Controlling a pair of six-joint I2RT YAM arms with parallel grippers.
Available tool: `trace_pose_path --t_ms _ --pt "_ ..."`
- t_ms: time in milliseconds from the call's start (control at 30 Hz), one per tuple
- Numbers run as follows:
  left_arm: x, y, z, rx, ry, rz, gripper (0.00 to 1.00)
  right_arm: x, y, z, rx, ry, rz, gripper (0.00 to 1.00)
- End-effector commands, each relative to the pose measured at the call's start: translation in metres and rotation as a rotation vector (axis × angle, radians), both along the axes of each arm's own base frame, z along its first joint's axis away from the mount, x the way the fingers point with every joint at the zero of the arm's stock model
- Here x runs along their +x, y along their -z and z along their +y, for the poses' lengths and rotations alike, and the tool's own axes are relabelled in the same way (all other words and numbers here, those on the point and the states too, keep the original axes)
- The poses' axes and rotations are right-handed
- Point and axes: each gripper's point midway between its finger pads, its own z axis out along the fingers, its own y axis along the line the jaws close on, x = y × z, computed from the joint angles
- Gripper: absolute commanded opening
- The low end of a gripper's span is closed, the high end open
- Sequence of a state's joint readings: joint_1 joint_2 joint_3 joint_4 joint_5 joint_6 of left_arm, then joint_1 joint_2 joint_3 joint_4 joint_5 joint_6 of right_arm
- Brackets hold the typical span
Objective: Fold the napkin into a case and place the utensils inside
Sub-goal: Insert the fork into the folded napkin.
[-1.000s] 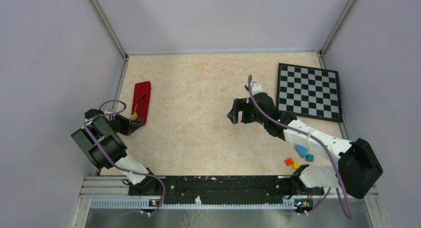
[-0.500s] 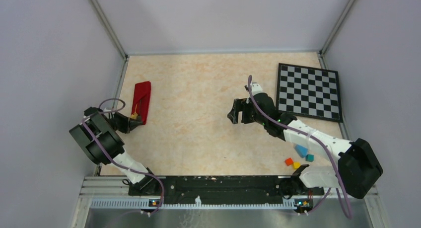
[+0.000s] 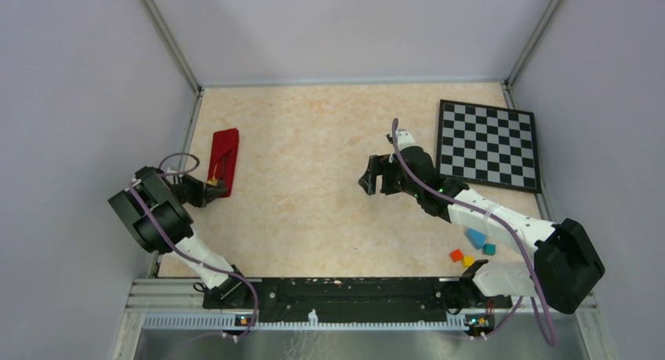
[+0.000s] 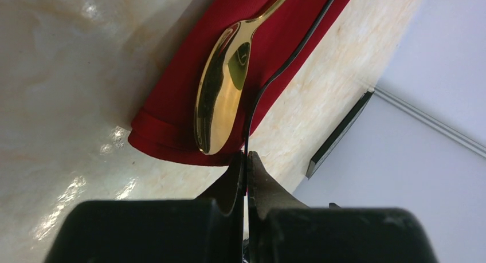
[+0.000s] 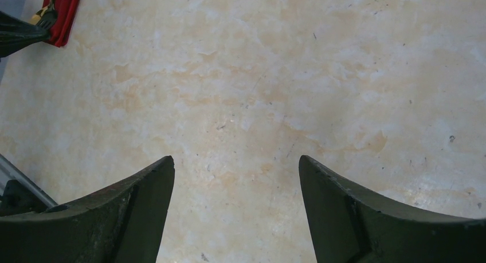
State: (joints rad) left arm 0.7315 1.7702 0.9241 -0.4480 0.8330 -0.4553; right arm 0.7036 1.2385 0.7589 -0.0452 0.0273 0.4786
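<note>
The case (image 3: 226,152) lies as a narrow red packet of folded napkin on the tabletop (image 3: 314,140), its long sides running away from the arms. The gold spoon (image 4: 220,97) rests along the case, bowl at the case's near end with its tip reaching the cloth's folded edge. The dark fork (image 4: 298,45) runs just beside the spoon on the same cloth, seen edge-on in the left wrist view as a thin curved line. Whether their handles go under a fold of the case cannot be told

The left claw (image 4: 246,160) sits at the near end of the case, fingers pressed fully together, and the fork's near end runs straight into the seam between them, so it looks pinched there. The spoon's bowl is just beside those fingertips

The right claw (image 5: 236,177) hangs well to the right of the case over bare tabletop, spread wide and holding nothing. Farther right of the case lies a checkered board (image 3: 488,144), and nearer the arm bases a few small coloured blocks (image 3: 474,237)
</note>
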Motion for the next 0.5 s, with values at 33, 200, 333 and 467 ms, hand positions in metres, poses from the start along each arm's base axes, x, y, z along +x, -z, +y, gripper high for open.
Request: trace_pose_path --t_ms 33,200,333,467 --pt "0.0146 -0.0099 0.0061 0.008 0.014 -0.06 0.0 0.0052 -0.0029 0.0007 0.013 0.0 -0.024 0.78" --pt "0.0187 -0.0111 0.0099 0.009 0.011 -0.063 0.01 0.0043 -0.002 0.0011 0.013 -0.004 -0.021 0.78" --pt "0.0211 -0.0107 0.0101 0.001 0.02 -0.068 0.02 0.0039 -0.0019 0.0009 0.013 -0.005 -0.02 0.78" --pt "0.023 -0.0079 0.0086 -0.008 0.029 -0.067 0.03 0.0036 -0.0022 0.0013 0.015 -0.007 -0.02 0.78"
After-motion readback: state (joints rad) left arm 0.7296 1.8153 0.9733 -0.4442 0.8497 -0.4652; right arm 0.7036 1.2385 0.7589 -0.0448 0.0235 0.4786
